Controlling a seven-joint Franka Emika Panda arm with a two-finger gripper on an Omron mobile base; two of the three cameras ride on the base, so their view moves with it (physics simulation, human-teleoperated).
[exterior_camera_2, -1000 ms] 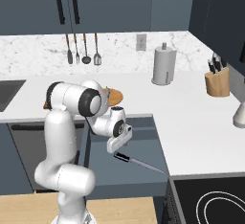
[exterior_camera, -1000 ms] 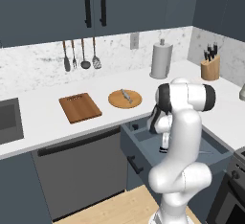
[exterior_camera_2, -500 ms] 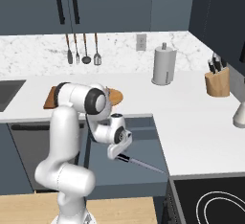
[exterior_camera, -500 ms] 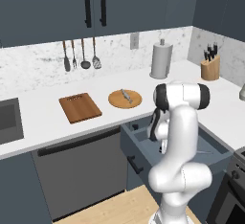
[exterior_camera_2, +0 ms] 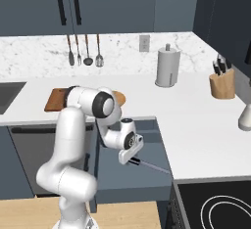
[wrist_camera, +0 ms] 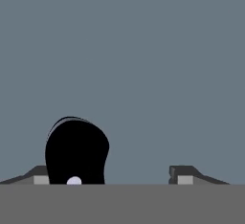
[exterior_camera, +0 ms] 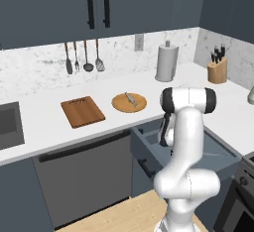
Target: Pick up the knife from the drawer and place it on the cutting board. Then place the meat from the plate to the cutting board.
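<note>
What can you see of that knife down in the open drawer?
The knife lies in the open drawer, nearly flat on its grey floor. Its black handle sits under the gripper, between the open fingers, and the slim, pointed silver blade runs out to the right. In the hand view the rounded black handle end stands close beside one fingertip; whether they touch cannot be told. The jaws are not shut on it, and it is not lifted.

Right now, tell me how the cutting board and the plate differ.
The cutting board is rectangular and reddish-brown; the plate is round and tan. The cutting board lies bare, while the plate carries the small grey meat. The cutting board sits nearer the sink, the plate nearer the open drawer. Both lie flat on the white counter.
</note>
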